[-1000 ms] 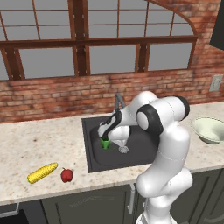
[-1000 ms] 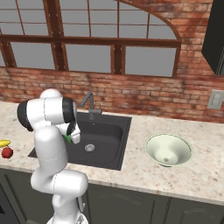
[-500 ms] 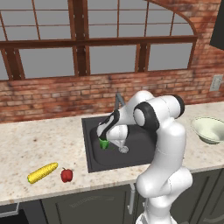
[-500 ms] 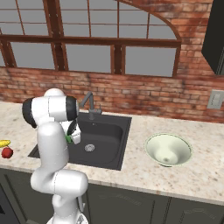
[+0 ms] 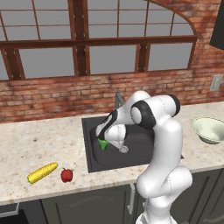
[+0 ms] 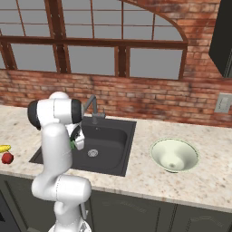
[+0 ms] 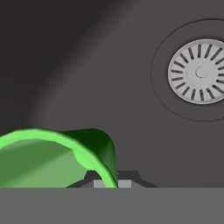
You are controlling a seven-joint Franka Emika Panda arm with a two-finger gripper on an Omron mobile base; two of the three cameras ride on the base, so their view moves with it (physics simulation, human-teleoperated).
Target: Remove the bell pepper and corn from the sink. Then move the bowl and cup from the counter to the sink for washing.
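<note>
Lowered slightly into the sink [image 5: 94, 153], gripper [image 5: 105, 141] stays clamped on the cup's [image 7: 52, 155] rim.

arm [image 5: 164, 144]: glossy white shell, fat rounded links, smooth, no seams readable
joints: dark grey/black bands and round end caps between the white links; one black cap at the shoulder-height joint in the right base view, one at the upper joint in the left base view
base column [image 6: 61, 192]: white, bulbous, widens low down in front of the dark cabinets
hand: white block with a dark collar behind it
gripper [image 5: 103, 141]: small, dark two-finger type
fingertips [image 7: 94, 176]: dark grey, short, squared, a lighter grey patch between them
cables, screws, markings: none readable at this size
</note>
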